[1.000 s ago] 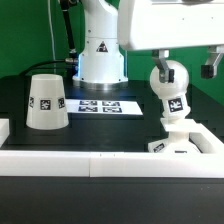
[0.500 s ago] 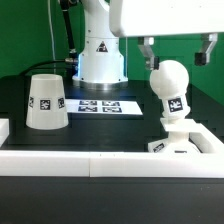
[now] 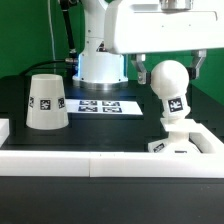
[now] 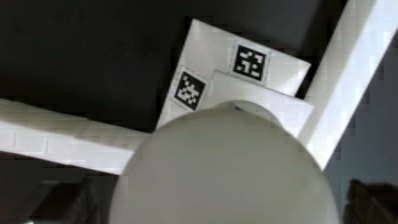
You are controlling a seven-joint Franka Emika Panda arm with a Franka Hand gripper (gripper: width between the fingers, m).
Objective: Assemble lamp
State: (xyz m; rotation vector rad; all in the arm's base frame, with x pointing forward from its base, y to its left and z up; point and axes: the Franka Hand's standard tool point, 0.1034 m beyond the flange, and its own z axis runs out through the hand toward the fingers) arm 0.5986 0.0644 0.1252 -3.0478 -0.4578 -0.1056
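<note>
On the desk at the exterior view's right, close to the white front rail (image 3: 100,165), the bulb (image 3: 170,88) stands upright on its stem, and the stem goes down into the flat square base (image 3: 182,143). My gripper (image 3: 168,70) hangs directly over it and is open. One of my fingers (image 3: 141,70) is on the exterior view's left of the round head, the other is on its right, and the head sits in the gap between them. I see a small space on both sides, so I judge that I do not touch it, but I cannot be fully sure of this. The wrist view agrees: the round head fills the picture right under my palm, with the tagged base beyond it. The long axis of the bulb is vertical, the same line as my approach, so the bulb lies straight below me and not to any side. If the next move is to grip it, I think I need only to close, perhaps after lowering a little, because on a round surface the fingers may slip when they hold too high. The shade (image 3: 45,102) stands wide end down, well apart at the exterior view's left, and the marker board (image 3: 100,105) lies between it and the bulb, further back. The shade is not yet on the lamp.
</note>
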